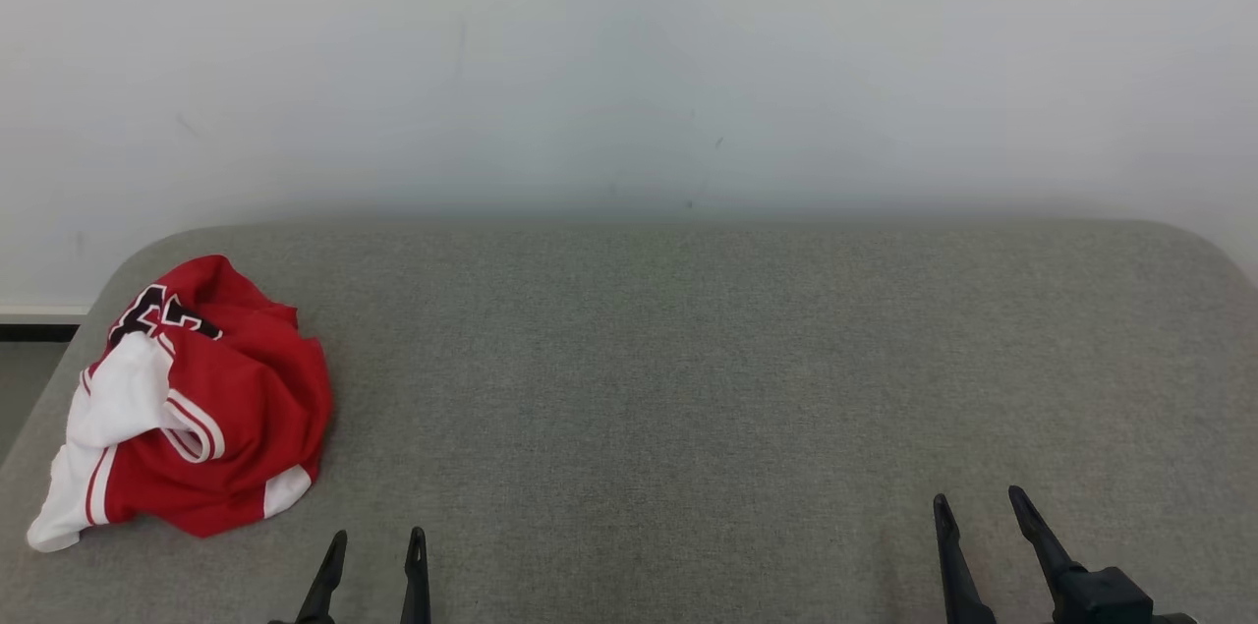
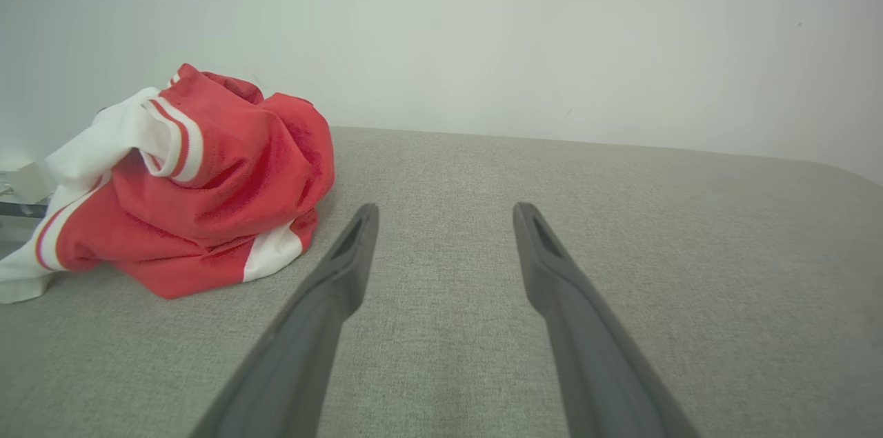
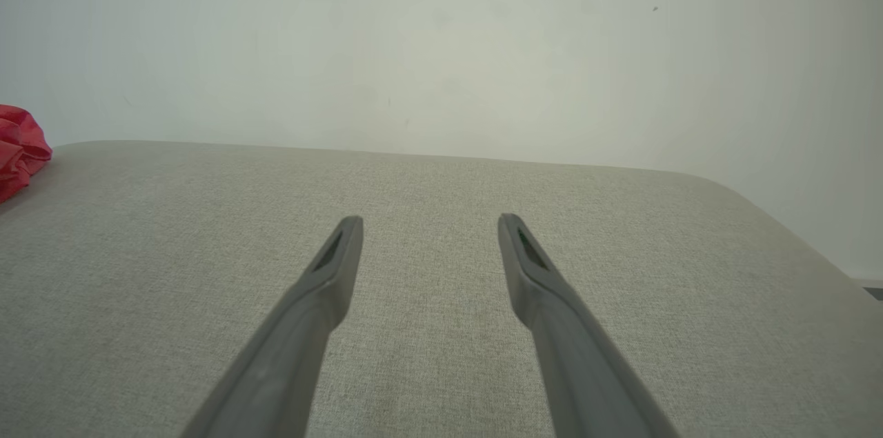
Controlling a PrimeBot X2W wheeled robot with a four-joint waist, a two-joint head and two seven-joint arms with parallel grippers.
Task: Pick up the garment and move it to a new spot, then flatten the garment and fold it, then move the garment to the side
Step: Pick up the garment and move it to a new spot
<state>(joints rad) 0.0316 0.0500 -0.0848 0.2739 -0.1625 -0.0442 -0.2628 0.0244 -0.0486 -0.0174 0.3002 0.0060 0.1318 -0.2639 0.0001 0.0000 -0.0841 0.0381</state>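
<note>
The garment (image 1: 211, 398) is a crumpled red and white jersey with black lettering, heaped at the left end of the grey padded table (image 1: 688, 359). In the left wrist view the garment (image 2: 207, 183) lies just left of my fingers. My left gripper (image 1: 378, 540) stands open at the lower left, a short way to the right of and nearer than the heap, with nothing between its fingers. At the lower right, my right gripper (image 1: 978, 501) is open too, far from the cloth. In the right wrist view a red edge of the garment (image 3: 17, 148) shows at the far left, and the right gripper (image 3: 428, 221) hovers over bare fabric.
A pale wall (image 1: 629, 64) rises directly behind the table. The table's rounded corners show at the back left (image 1: 157, 246) and back right (image 1: 1194, 241). A strip of floor and baseboard (image 1: 34, 329) lies beyond the left edge.
</note>
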